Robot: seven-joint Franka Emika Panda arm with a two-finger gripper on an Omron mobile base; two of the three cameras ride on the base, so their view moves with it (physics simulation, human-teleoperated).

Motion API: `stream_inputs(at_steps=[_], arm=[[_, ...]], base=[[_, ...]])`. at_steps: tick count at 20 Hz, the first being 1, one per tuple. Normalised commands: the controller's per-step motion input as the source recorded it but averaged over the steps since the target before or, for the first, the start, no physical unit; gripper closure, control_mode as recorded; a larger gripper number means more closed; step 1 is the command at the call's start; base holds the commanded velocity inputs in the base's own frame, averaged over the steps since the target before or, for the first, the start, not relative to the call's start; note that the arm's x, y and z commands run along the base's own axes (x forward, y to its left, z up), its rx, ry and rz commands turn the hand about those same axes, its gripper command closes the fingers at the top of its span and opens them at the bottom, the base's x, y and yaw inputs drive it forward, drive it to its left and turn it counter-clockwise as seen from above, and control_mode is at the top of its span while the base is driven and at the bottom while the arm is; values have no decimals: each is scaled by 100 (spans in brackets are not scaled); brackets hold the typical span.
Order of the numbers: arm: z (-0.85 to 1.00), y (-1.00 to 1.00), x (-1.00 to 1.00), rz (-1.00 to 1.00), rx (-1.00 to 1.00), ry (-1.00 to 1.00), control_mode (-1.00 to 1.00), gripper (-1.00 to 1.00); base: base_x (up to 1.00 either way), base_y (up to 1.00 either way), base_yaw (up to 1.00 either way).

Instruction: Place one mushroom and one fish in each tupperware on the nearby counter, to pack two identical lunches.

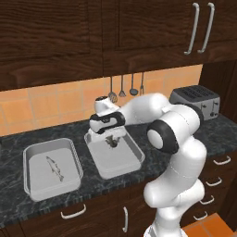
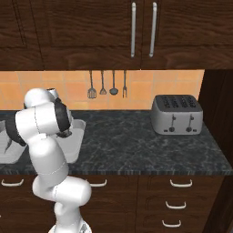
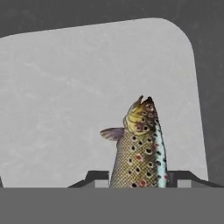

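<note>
One fish (image 3: pixel 139 148) is pinched btwn the gripper (image 3: pixel 138 177) tips, long axis running roughly level across the fingers, head end sticking out to one side over the tray. It hangs just above the right tupperware (image 1: pixel 132 162), nothing else seen inside it. Left tupperware (image 1: pixel 32 178) holds a second fish (image 1: pixel 54 167) lying diagonally. No mushroom seen in either. Both trays sit side by side on the counter (image 1: pixel 9 203), toaster (image 1: pixel 196 102) well apart to the right. Next, prob: lower & let go.

A spotted fish (image 3: pixel 140 148) is hanging centre-frame over the right tupperware (image 1: pixel 127 159); another fish (image 1: pixel 54 167) is lying in the left tupperware (image 1: pixel 32 176), lower left.
</note>
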Motion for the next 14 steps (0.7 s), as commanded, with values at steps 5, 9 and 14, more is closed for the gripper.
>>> stream_inputs(at_steps=[5, 9, 14], arm=[[-43, -12, -47, 0, 0, -11, -100, -100], [-25, -4, -34, 0, 0, -13, -100, -100], [16, -2, -35, 0, 0, -11, -100, -100]], base=[[0, 0, 0], [0, 0, 0], [0, 0, 0]])
